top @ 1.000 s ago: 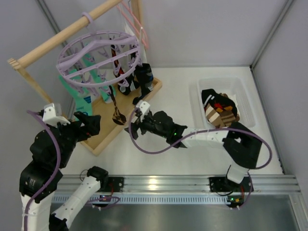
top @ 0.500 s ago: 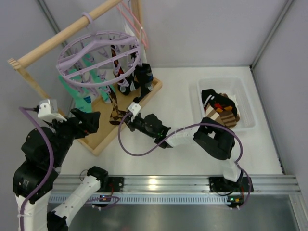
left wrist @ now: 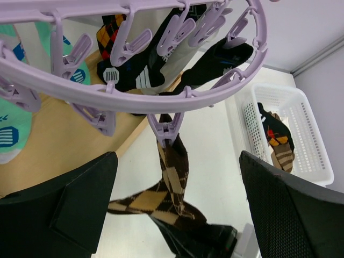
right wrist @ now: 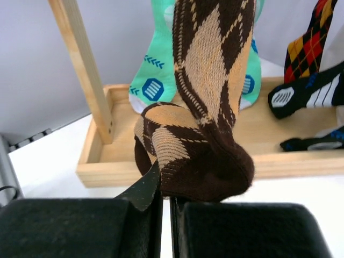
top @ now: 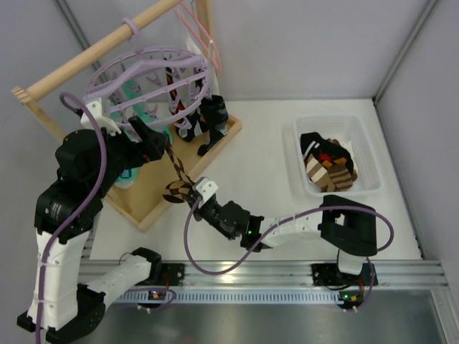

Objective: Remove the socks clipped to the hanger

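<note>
The lavender hanger (top: 147, 75) hangs from a wooden rail with several socks clipped under it. In the left wrist view its ring (left wrist: 161, 99) crosses the top, and one clip (left wrist: 165, 129) holds a brown diamond-patterned sock (left wrist: 173, 172). My left gripper (left wrist: 174, 209) is open, its fingers either side of that sock just below the clip; from above it (top: 159, 143) sits under the ring's front. My right gripper (right wrist: 166, 209) is shut on the brown sock's toe (right wrist: 204, 161), low by the wooden base (top: 188, 195). Mint-green socks (right wrist: 156, 80) and black socks (right wrist: 312, 94) hang behind.
A wooden stand with a tray base (top: 154, 208) carries the rail. A thin pink hanger (top: 204, 36) hangs at the rail's far end. A white basket (top: 367, 183) at the right holds several socks. Grey walls close in on the left and right.
My right gripper closed on the brown sock's toe and drew it toward the near edge. My left arm rose from the base's corner to the clip under the ring.
</note>
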`<state>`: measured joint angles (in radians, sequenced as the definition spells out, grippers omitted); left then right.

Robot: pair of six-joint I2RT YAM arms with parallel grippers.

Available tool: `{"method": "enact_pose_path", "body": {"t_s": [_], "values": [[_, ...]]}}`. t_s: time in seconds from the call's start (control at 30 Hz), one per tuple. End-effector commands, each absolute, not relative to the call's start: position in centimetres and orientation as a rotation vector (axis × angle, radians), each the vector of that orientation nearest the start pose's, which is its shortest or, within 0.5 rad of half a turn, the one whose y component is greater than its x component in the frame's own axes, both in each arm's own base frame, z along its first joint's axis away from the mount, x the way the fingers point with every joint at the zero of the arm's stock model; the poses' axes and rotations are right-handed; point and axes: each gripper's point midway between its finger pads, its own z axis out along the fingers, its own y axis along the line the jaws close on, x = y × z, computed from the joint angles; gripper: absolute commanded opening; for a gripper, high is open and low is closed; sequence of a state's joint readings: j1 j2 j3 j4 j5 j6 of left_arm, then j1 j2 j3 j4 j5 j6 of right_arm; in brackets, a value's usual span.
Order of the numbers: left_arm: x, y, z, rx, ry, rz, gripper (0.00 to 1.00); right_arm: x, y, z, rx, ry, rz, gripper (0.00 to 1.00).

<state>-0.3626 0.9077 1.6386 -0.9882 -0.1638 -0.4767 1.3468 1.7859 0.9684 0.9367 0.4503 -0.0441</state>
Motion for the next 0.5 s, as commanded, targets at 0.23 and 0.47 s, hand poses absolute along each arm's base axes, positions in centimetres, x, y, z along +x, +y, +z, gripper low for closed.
{"method": "enact_pose_path", "body": {"t_s": [0.23, 0.47], "values": [[23.5, -7.2, 42.6, -0.209, 1.834, -0.389, 0.95, 15.7, 47.4, 21.7, -0.595, 1.520, 0.789, 0.00], [24.3, -8.6, 41.7, -0.188, 1.833, -0.461, 0.89, 13.9, 48.2, 21.8, -0.624, 1.538, 0.853, 0.00]]}}
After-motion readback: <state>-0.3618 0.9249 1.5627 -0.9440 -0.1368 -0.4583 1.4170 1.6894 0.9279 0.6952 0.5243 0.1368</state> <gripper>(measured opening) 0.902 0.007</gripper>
